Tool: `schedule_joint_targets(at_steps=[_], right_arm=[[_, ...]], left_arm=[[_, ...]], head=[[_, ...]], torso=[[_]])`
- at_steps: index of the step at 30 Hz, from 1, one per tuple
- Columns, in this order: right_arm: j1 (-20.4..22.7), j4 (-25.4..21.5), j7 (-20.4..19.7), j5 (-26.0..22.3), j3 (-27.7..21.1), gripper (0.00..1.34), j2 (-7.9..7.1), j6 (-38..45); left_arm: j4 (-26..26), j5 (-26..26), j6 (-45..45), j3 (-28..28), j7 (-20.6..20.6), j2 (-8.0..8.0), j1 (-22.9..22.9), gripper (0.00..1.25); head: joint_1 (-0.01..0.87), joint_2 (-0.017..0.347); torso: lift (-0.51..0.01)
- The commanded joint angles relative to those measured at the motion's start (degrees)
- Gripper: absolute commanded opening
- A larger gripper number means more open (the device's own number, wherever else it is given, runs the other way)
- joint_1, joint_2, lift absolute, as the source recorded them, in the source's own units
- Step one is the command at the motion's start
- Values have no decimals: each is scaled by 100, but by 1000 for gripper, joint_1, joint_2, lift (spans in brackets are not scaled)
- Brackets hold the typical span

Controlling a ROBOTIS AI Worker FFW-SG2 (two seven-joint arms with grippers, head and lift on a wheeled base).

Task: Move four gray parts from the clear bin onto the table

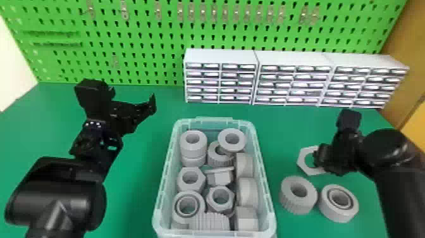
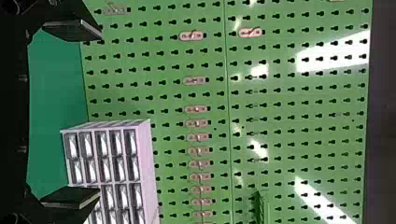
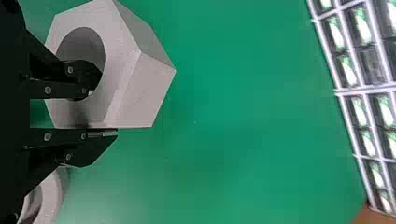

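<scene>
Green table (image 1: 136, 190), drawers (image 1: 221, 84), pegboard (image 1: 142, 52) behind (left fingers (image 1: 148, 107) wide apart, right fingers (image 1: 321, 155) tight on a gray hex nut (image 1: 302, 161))

No readable text or labels

The left arm (image 1: 57, 186) is cased in black, its broad barrel-shaped section finished in a soft sheen. A row of small pale dots is set across its narrower, angular wrist section (image 1: 91, 126). The right arm (image 1: 400, 196) is likewise finished in black, with a smooth, rounded joint cover (image 1: 387, 145) and a small square-cornered block (image 1: 349, 118) near its end. The left fingers (image 2: 72, 197) are formed as flat black plates with thin paler edges. On the right fingers (image 3: 86, 151), the black links are fastened with round silvery screws (image 3: 47, 136), and the tips are bevelled.
</scene>
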Motion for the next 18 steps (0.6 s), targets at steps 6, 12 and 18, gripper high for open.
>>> schedule_joint_targets(at_steps=[6, 12, 18], right_arm=[[-274, 532, 1, -233, 163, 160, -219, 198], [-371, 743, 10, -242, 145, 160, -271, 198], [-389, 840, 1, -242, 119, 161, -289, 189]], left_arm=[[9, 0, 5, -24, -9, 15, -26, 1138], [9, 0, 5, -33, -9, 24, -26, 1138], [9, 0, 5, -33, 0, 24, -26, 1138]], head=[[686, 26], [686, 26], [686, 26]], torso=[[-50], [-50], [-50]])
